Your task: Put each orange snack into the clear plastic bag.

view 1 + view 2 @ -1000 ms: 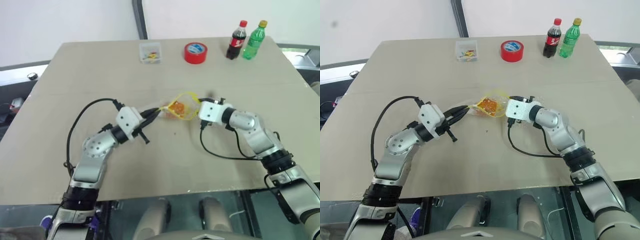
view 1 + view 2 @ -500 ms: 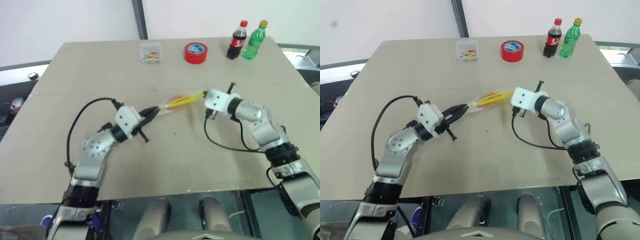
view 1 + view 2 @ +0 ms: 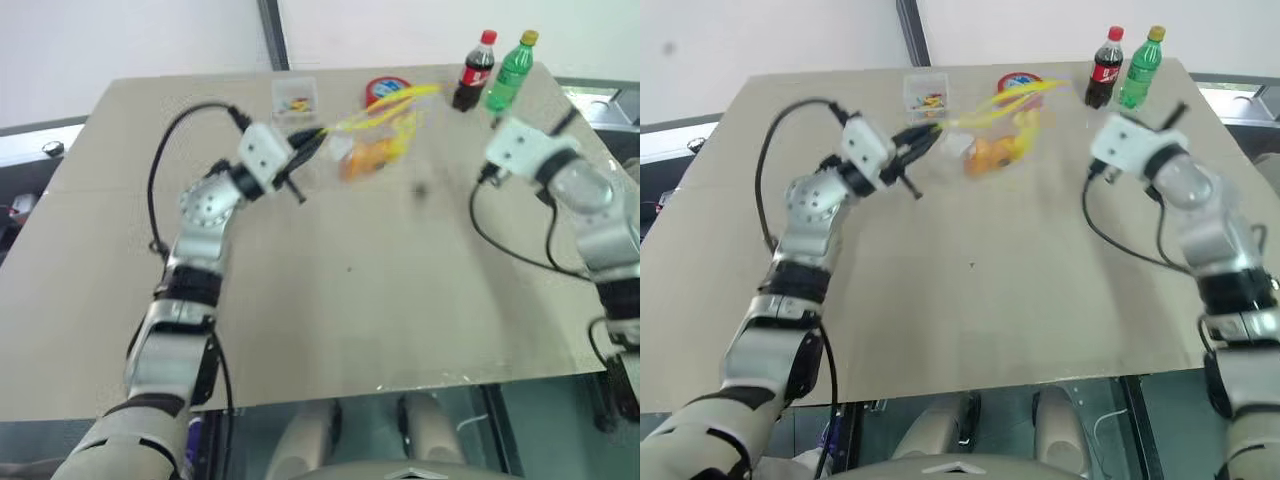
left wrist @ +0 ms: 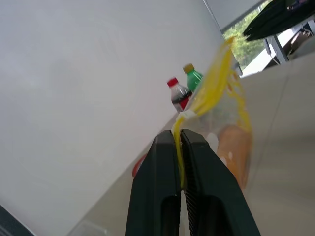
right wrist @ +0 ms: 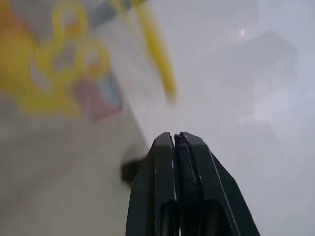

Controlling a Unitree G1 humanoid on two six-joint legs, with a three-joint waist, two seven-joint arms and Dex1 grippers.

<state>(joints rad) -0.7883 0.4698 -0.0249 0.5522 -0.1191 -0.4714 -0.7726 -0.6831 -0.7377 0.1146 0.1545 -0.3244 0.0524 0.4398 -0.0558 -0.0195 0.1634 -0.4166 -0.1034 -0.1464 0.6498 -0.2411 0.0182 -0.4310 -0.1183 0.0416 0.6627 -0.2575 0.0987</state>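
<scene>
Your left claw [image 4: 180, 142] is pinching the yellow strip of the clear bag [image 3: 385, 125], holding it above the far side of the table [image 3: 400, 300]. The orange snacks [image 3: 365, 158] sit inside the hanging bag. Your right claw [image 5: 176, 140] is pressed together with nothing in it — raised to the right, well apart from the bag. Two bottles [image 3: 495, 75] stand at the far edge, right of the bag.

Snacks [image 3: 366, 157] in bag [image 3: 385, 125] above table [image 3: 400, 300]

Clear plastic bag [image 3: 385, 125] with yellow sealing strip hangs lifted at upper centre of the frame, orange snacks [image 3: 366, 157] bunched inside its bottom
</scene>
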